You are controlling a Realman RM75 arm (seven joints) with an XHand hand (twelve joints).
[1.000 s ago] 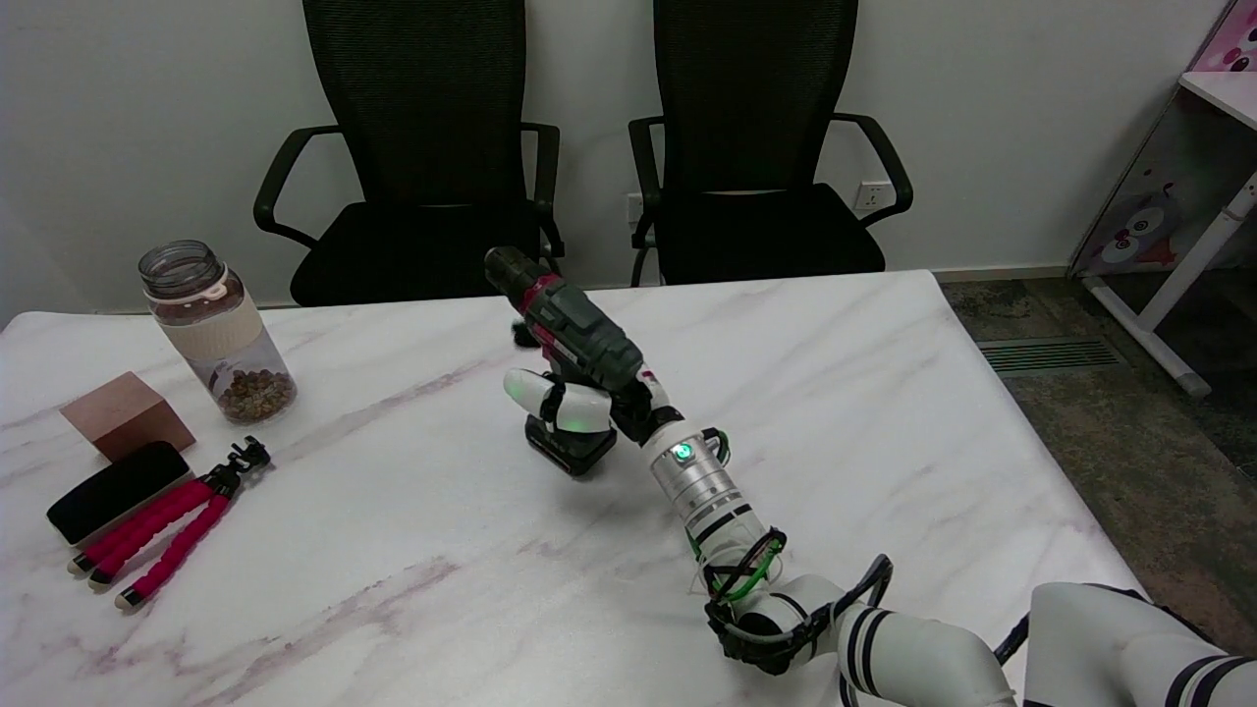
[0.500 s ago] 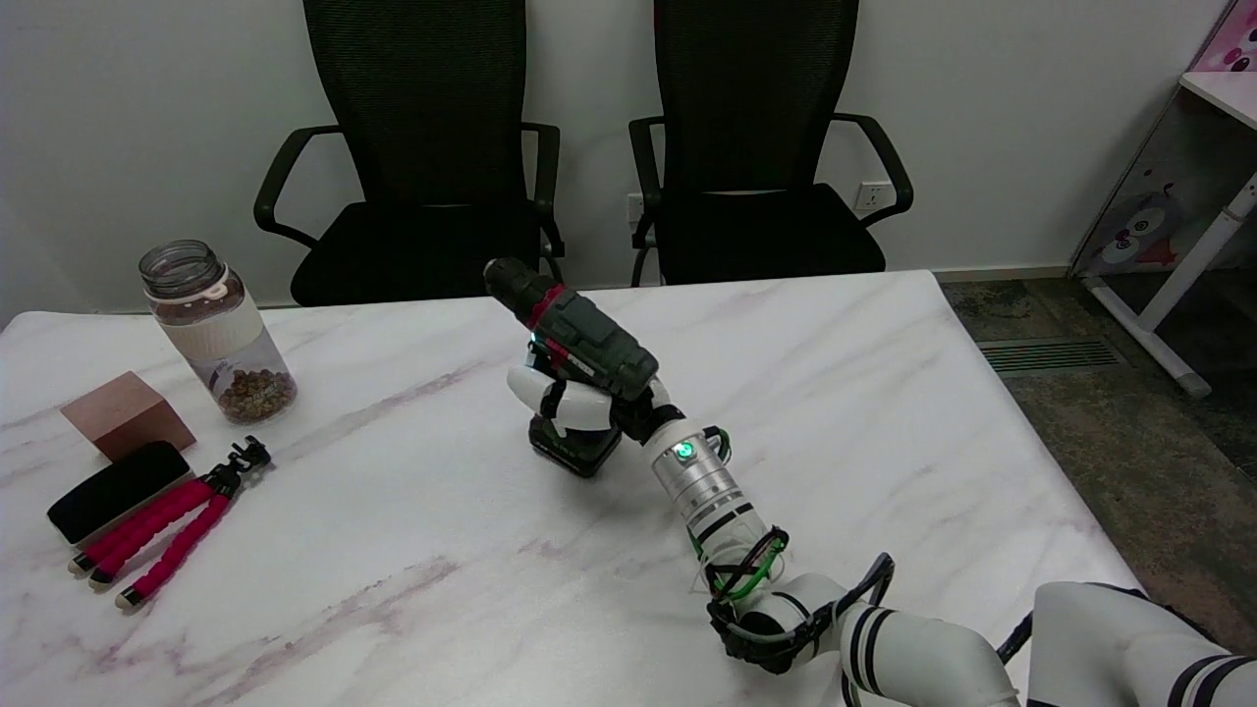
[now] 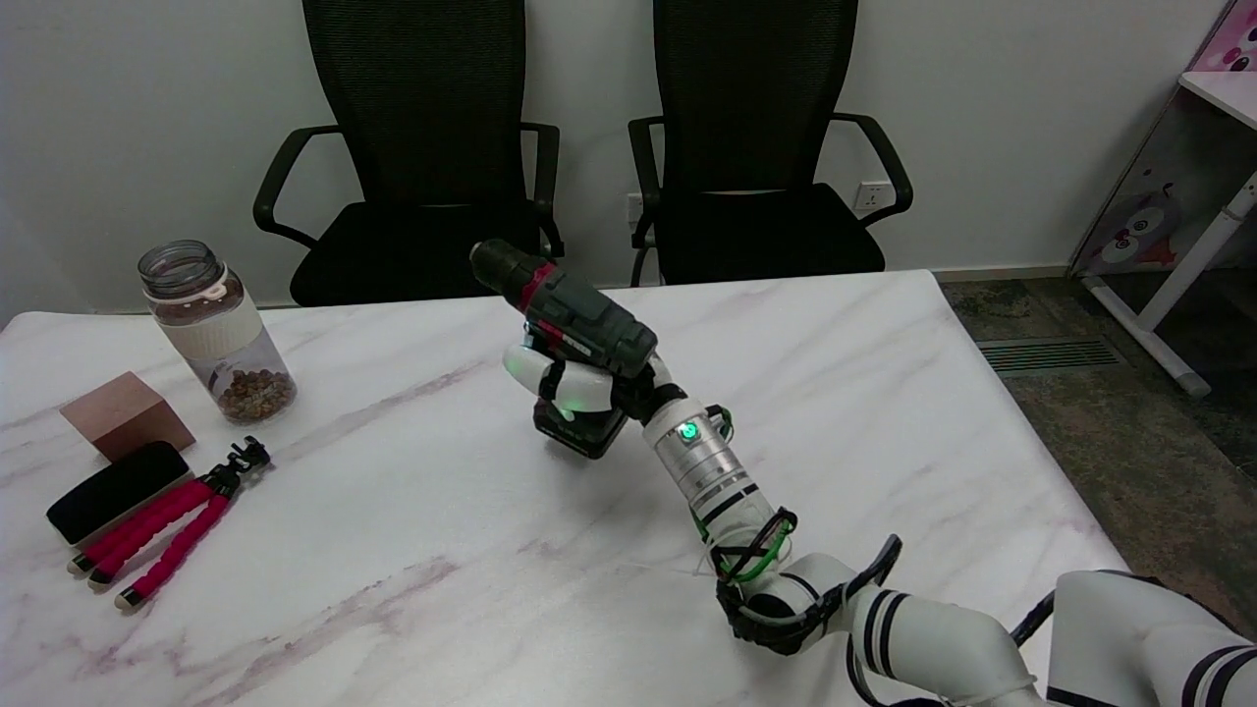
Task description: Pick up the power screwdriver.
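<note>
We see the marble bench [image 3: 412, 589] with wide bare surface in front of and to the right of our right hand [image 3: 574, 388]; its far edge runs just behind. The hand wraps its fingers around the handle of the power screwdriver [image 3: 565, 304], held near the bench's middle, its battery base just above the surface. The tool's long body tilts, nose up and pointing to the far left. A jar [image 3: 211, 329], wooden block [image 3: 126, 414] and tripod [image 3: 172, 535] sit well apart at left.

High head view across table [image 3: 393, 550]
</note>
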